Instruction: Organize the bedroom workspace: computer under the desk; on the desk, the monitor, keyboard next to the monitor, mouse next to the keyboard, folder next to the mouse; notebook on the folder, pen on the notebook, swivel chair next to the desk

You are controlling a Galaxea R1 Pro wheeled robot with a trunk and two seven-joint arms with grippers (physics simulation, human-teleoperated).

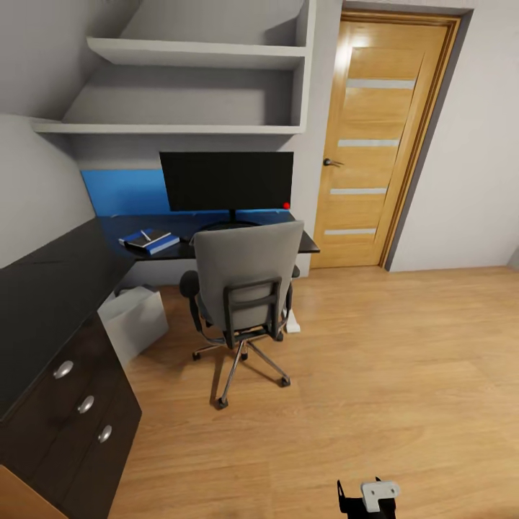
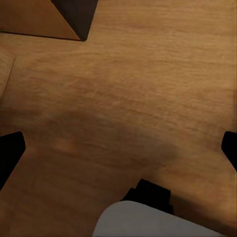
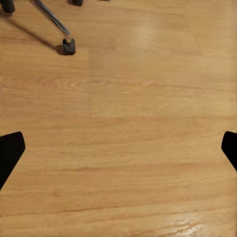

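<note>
Head view, swivel chair point(image 1: 247, 277) hiding desk point(image 1: 65, 281) front, monitor point(image 1: 226, 180) base

robot body, visible parts: black fingertips point(image 2: 10, 153) at both edges of each wrist view; pale grey rounded housing point(image 2: 148, 222) with black block behind; small grey bracket point(image 1: 379, 493) on black mount, head view, near edge.

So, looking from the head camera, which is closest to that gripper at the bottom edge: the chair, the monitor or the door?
From the right gripper:
1. Swivel chair, ahead, slightly left.
2. Monitor, on the desk behind the chair.
3. Door, ahead against the far wall; too close to the monitor to rank surely.
</note>
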